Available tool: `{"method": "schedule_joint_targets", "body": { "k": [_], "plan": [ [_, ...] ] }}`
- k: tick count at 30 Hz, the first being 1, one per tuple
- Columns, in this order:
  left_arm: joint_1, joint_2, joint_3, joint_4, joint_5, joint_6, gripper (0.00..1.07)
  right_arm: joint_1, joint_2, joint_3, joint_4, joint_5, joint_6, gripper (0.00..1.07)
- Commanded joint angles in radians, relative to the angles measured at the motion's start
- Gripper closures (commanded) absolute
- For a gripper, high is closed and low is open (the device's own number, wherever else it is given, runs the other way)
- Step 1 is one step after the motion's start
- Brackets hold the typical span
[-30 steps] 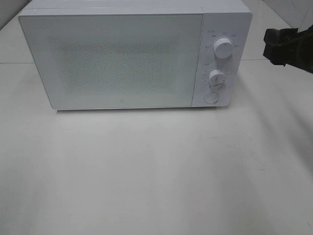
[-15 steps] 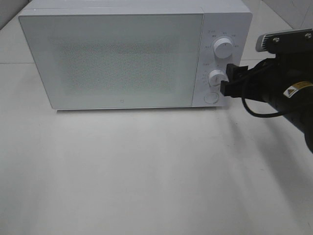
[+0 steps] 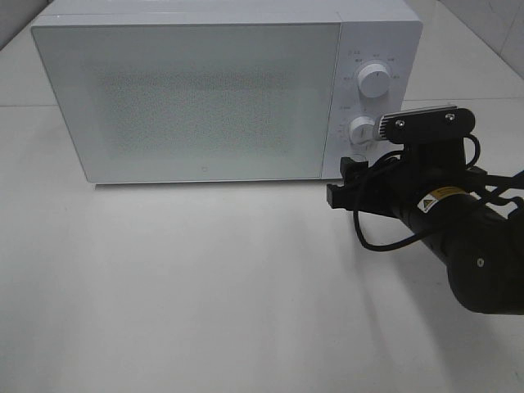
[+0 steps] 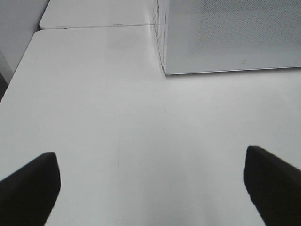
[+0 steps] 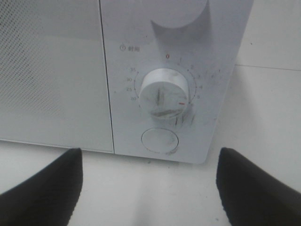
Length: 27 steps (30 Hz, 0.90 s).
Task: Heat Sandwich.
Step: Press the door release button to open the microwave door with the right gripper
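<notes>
Jaws on my right gripper point(image 5: 150, 165) stand wide apart and hold nothing, their tips close in front of the microwave's point(image 3: 229, 8) round button point(image 5: 160, 140) and timer dial point(image 5: 163, 92); my left gripper point(image 4: 149, 169) is spread just as wide over the white table point(image 4: 117, 117), gripping nothing. Around the dial I read a red 0, then 35, 30 and 20, with a clock symbol and small characters nearby, while the yellow label point(image 3: 438, 196) on my right arm is too small to read. Its door point(image 3: 188, 98) is shut and frosted, so I cannot tell where the sandwich is.
</notes>
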Motion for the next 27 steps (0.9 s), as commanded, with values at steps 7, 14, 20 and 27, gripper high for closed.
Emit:
{"method": "schedule_joint_targets", "body": {
  "k": [7,14,20,27],
  "plan": [
    [0.003,-0.029,0.003,0.000,-0.013,-0.003,0.03,0.012,0.008,0.003,0.017,-0.013,0.026,0.31],
    [0.003,-0.029,0.003,0.000,-0.013,-0.003,0.03,0.012,0.008,0.003,0.017,-0.013,0.243,0.31],
    [0.003,-0.029,0.003,0.000,-0.013,-0.003,0.03,0.012,0.008,0.003,0.017,0.000,0.649,0.31],
    [0.003,-0.029,0.003,0.000,-0.013,-0.003,0.03,0.012,0.008,0.003,0.013,0.020,1.075,0.31]
  ]
}}
